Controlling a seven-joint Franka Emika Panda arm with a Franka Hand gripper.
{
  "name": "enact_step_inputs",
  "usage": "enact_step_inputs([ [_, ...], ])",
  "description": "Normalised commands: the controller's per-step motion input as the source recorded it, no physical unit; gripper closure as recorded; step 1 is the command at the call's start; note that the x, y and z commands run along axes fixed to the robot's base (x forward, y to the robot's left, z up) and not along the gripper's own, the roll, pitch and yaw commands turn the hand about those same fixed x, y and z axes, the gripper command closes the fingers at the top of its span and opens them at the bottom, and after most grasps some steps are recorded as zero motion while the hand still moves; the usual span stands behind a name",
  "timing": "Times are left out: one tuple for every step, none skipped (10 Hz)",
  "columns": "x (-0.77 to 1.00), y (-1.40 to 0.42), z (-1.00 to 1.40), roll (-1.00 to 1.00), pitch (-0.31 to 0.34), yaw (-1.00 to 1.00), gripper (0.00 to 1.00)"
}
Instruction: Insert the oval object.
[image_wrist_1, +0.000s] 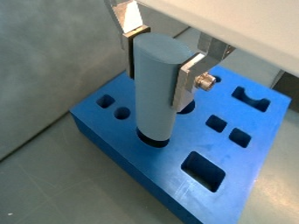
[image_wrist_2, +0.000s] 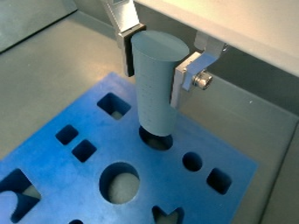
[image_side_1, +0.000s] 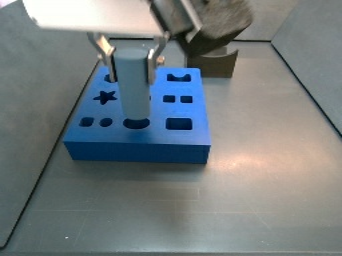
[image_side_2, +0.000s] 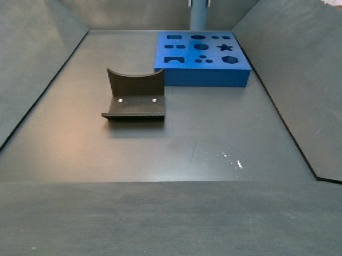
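Right now we read the gripper (image_wrist_1: 160, 54) as closed on the oval object (image_wrist_1: 153, 87), silver fingers (image_wrist_1: 191, 74) clamped against its upper part on two opposite sides, the rest hanging straight down below them. Both wrist views show this grip; in a side view the gripper (image_side_1: 132, 52) sits over the back-left part of the blue block (image_side_1: 139, 140).

Handling, as we judge it: the peg looks rigid, smooth and light, a pale grey-blue plastic-like column, so it should not bend, but the slick rounded sides could let it twist or slip in flat pads if it binds. Grip high on the narrow curved ends, as now, leaves the lower end free to enter.

Relative to the tool: the peg is upright between the fingers, its lower end still just above a dark rounded hole (image_wrist_2: 156, 136) in the block's top face (image_wrist_2: 76, 175). How far above it sits we cannot tell. Other holes lie around it: a round one (image_wrist_2: 118, 185), small square ones, a star (image_side_1: 104, 97).

Further out, the fixture (image_side_2: 134, 96) stands on the floor close beside the block (image_side_2: 203, 59), and only the peg's lower part (image_side_2: 199, 14) shows at that frame's edge.
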Motion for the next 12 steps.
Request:
enact_step_inputs([
  [0.08,0.09,-0.45,0.02,0.020,-0.02,1.00],
  [0.11,0.07,-0.48,0.02,0.021,-0.02,1.00],
  [-0.08,0.01,-0.59,0.04,-0.114,0.00,1.00],
  [-0.15,0.00,-0.69,0.10,-0.154,0.00,1.00],
  [0.00,-0.05,-0.70,0.07,-0.100,0.00,1.00],
  [-0.26,-0.09,-0.61,0.17,-0.170,0.00,1.00],
  [-0.20,-0.08,-0.55,0.11,-0.161,0.00,1.00],
  [0.05,-0.05,-0.59,0.01,-0.050,0.00,1.00],
  [0.31,0.00,-0.66,0.00,-0.017,-0.11,1.00],
  [0.39,0.00,-0.64,0.00,-0.024,-0.21,1.00],
  [0.15,0.02,-0.59,-0.05,-0.123,-0.15,1.00],
  [0.00,0.03,-0.49,-0.03,-0.164,-0.07,1.00],
])
